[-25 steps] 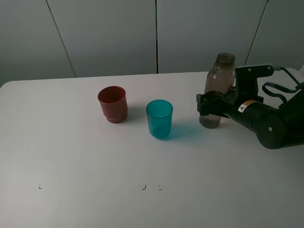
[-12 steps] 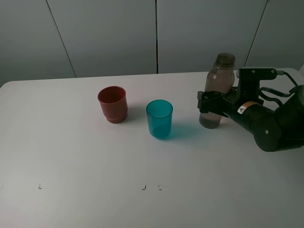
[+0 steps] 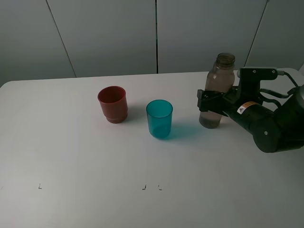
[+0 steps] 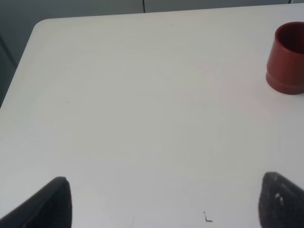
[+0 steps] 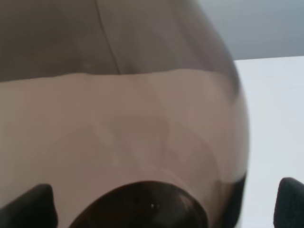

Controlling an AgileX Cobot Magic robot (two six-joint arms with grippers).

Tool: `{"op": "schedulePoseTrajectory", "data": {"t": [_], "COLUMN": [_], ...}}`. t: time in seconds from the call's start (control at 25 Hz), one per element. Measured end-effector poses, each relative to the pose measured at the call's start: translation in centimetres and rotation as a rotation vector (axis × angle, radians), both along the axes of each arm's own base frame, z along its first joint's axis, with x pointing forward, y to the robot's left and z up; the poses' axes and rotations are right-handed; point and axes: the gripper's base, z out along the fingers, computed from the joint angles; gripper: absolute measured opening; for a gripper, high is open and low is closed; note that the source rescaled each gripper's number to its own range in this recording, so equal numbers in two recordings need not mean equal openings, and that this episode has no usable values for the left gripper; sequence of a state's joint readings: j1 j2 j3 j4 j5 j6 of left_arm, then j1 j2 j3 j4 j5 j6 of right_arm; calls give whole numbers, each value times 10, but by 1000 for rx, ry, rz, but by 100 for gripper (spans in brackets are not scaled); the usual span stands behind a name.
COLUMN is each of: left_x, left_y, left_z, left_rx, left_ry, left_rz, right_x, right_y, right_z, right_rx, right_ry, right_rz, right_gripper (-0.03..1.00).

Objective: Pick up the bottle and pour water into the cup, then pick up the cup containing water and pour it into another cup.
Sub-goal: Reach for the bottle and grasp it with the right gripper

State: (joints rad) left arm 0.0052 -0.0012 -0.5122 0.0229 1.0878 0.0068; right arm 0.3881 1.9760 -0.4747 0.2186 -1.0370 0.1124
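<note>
Spanning every view: white surface (image 3: 71, 156), round-cornered, carrying three vessels in a loose row. A few small dark marks (image 3: 143, 187) sit near its front edge.

Right arm (image 3: 266, 126): black, reaching in from the right of the high view. Right fingers (image 3: 203, 101) are spread wide, one on either side of the bottle's lower body, not clamped. The wrist view shows bare surface between one fingertip (image 5: 290, 199) and the bottle wall. Contact on the other side cannot be told.

Bottle (image 3: 220, 78): smoky grey-brown, uncapped, upright with its long axis vertical. It stands on the surface at the right end of the row, directly between the right fingers. This arm is the nearer one by far. Judged: closing is all the grasp needs, and the first pick-up is not yet made.

Red cup (image 3: 112, 103): opaque, upright, at the left end of the row.

Teal cup (image 3: 159, 118): translucent, upright, between the red cup and the bottle, apart from both. Judged: the pour must travel from the bottle toward the row's middle.

Left fingers (image 4: 280, 199): only two dark tips show, spread, with nothing between them, over bare surface. The arm is absent from the high view.

Obscured: the bottle fills the right wrist view, blurred, with neck and base cut off. A level line crosses its body, the surface's far edge seen through it. The cups' contents cannot be read.
</note>
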Motion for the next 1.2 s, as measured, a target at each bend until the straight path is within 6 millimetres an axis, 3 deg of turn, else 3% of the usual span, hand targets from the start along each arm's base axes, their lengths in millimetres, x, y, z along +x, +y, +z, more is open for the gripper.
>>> {"op": "schedulePoseTrajectory", "data": {"t": [1.12, 1.16, 1.2], "left_x": [0, 0, 0], "left_y": [0, 0, 0], "left_z": [0, 0, 0], "left_rx": [0, 0, 0], "left_ry": [0, 0, 0], "left_rz": [0, 0, 0], "right_x": [3, 3, 3], "right_y": [3, 3, 3], "right_z": [2, 2, 2], "right_rx": [-39, -39, -41], "right_ry": [-23, -23, -24], "right_rz": [41, 41, 41], "right_gripper": [100, 92, 72]}}
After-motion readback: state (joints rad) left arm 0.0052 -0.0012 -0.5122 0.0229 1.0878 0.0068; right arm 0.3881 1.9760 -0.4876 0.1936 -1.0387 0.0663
